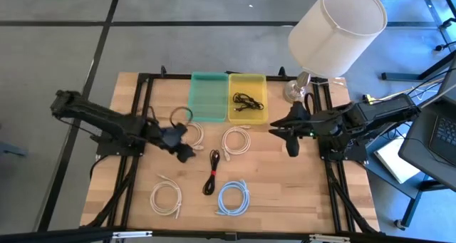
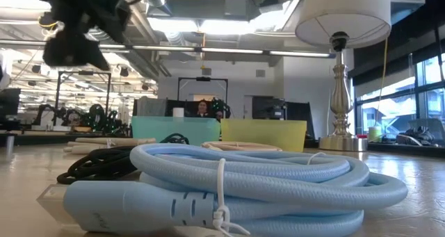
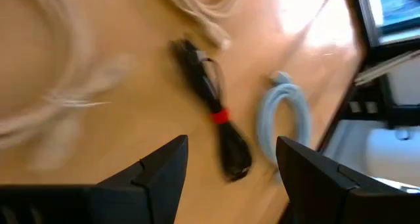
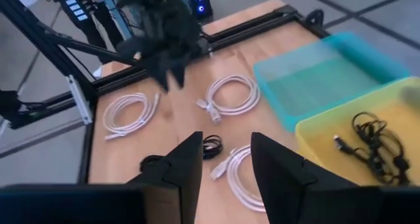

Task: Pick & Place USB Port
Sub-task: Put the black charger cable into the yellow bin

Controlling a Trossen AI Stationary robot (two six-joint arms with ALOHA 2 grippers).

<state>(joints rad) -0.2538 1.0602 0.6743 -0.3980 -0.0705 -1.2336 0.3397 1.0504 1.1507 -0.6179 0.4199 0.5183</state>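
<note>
A black cable with a red tie [image 1: 211, 172] lies at the table's middle, and it also shows in the left wrist view [image 3: 215, 106]. My left gripper [image 1: 184, 149] hovers just left of it, above the table, open and empty [image 3: 231, 146]. Beside it lie a white coil [image 1: 192, 134], another white coil [image 1: 236, 140], a light blue coil [image 1: 233, 198] and a third white coil [image 1: 165, 198]. A yellow tray [image 1: 261, 86] holds a tangled black cable [image 1: 246, 101]. A teal tray [image 1: 209, 97] stands next to it. My right gripper [image 1: 285, 139] hovers open and empty right of the yellow tray [image 4: 226, 144].
A lamp [image 1: 335, 29] with a white shade stands at the table's back right corner. Black frame rails [image 1: 142, 100] run along both sides of the table. In the low view the light blue coil [image 2: 236, 185] fills the foreground, and a person [image 2: 202, 109] sits far behind.
</note>
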